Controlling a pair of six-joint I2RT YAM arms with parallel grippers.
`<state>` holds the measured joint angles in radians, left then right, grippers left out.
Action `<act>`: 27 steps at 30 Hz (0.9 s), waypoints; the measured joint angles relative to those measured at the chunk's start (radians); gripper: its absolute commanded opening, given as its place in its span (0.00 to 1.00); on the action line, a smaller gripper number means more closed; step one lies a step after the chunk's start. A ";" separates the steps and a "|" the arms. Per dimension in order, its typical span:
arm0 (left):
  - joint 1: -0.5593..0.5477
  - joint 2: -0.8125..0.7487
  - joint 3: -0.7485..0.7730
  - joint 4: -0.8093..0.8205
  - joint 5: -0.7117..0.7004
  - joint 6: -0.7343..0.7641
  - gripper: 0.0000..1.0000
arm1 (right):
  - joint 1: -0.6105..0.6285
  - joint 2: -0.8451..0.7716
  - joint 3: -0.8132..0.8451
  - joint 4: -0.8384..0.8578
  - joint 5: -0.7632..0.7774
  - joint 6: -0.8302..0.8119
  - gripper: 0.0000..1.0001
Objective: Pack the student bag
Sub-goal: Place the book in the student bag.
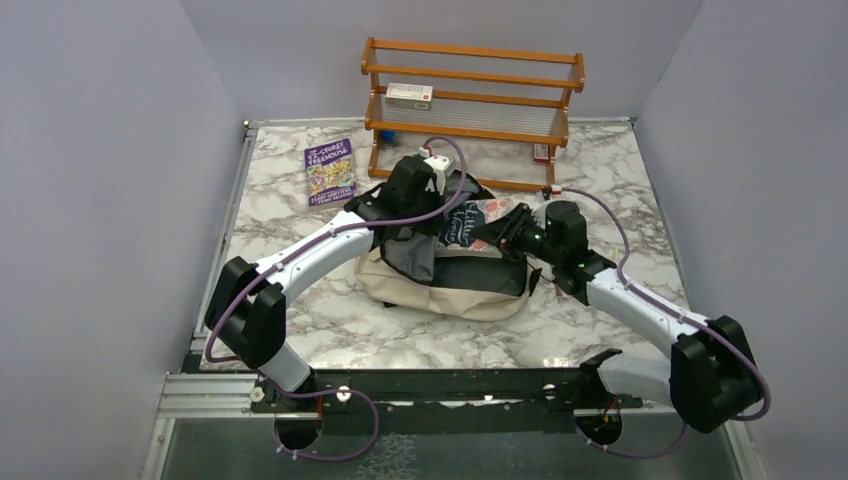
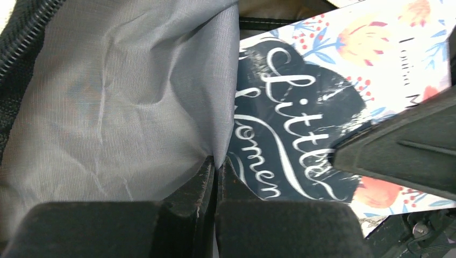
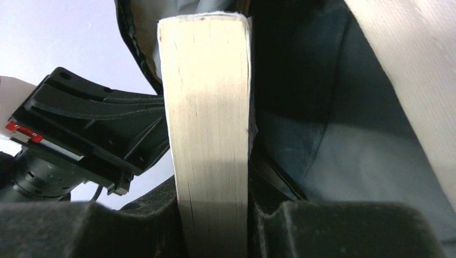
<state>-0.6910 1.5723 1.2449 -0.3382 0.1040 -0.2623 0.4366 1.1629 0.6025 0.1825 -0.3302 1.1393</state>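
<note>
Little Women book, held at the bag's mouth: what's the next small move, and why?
Probably ease the right gripper forward, sliding the Little Women book deeper into the backpack: its jaws clamp the page edge, much of the cover shows outside the opening, and the left gripper pinches the grey lining, holding the mouth open.

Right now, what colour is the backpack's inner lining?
The backpack lining is plain grey; the left wrist view shows it best.

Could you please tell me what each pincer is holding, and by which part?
The left pincer pinches the student bag by an edge of its grey lining; the right pincer clamps the Little Women book across its page block.
</note>
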 measured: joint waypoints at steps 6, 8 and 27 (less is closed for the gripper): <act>0.000 -0.005 0.000 0.001 0.004 -0.025 0.00 | 0.072 0.125 0.000 0.161 0.048 0.014 0.01; 0.000 -0.005 0.002 0.000 0.010 -0.038 0.00 | 0.112 0.175 0.000 0.218 0.096 0.015 0.01; 0.000 -0.008 0.006 0.008 0.063 -0.104 0.00 | 0.263 0.612 0.094 0.599 0.340 -0.010 0.51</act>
<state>-0.6910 1.5642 1.2514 -0.3302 0.1669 -0.3664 0.6994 1.7752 0.6968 0.7811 0.0093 1.1290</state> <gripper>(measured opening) 0.010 0.428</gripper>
